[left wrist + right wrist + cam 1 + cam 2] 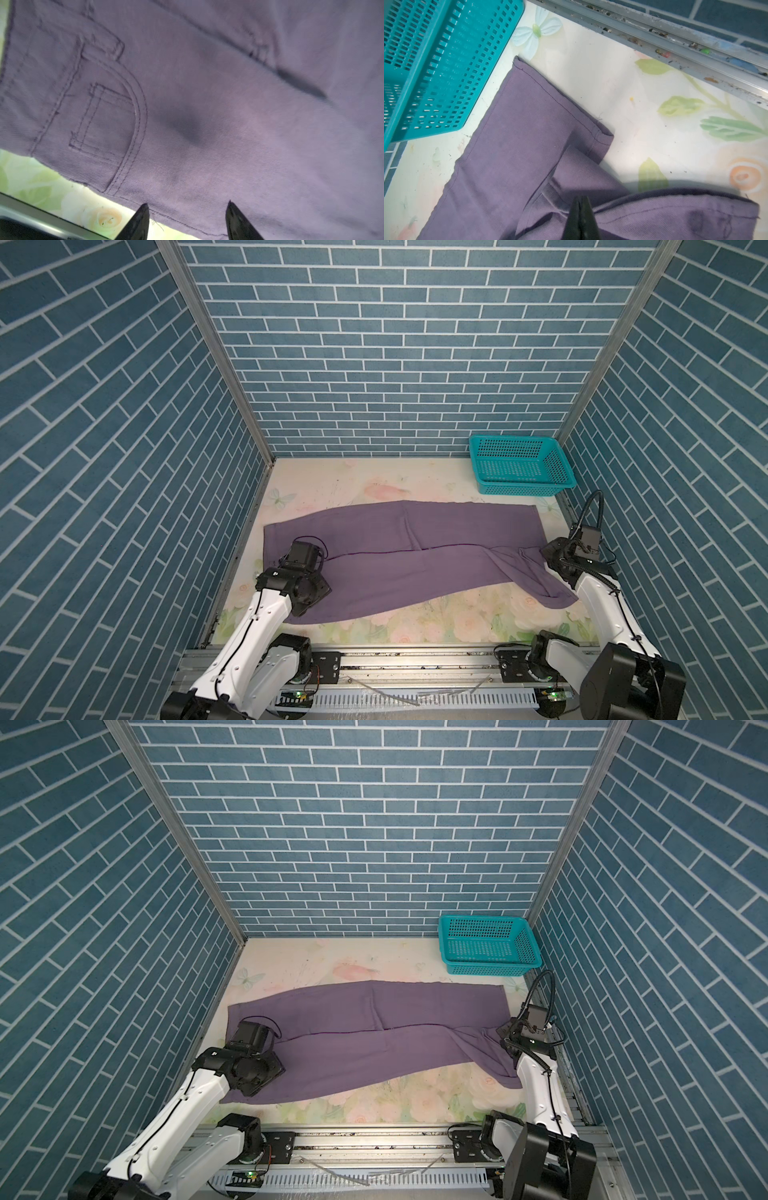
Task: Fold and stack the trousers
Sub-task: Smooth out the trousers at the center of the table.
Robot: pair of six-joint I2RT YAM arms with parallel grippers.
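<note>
Trousers point(407, 556) spread on table point(353, 485), long axis left-right: waistband left, hems right. Left gripper point(187, 211) jaws apart over the upper leg's near edge. Right gripper point(579, 205) jaws together, pinching near leg beside hem. Each arm nearest its own end.

We lose part of the trousers point(415, 564) under the left arm point(266, 614) in both top views. The right wrist view crops the basket point(436, 62).
</note>
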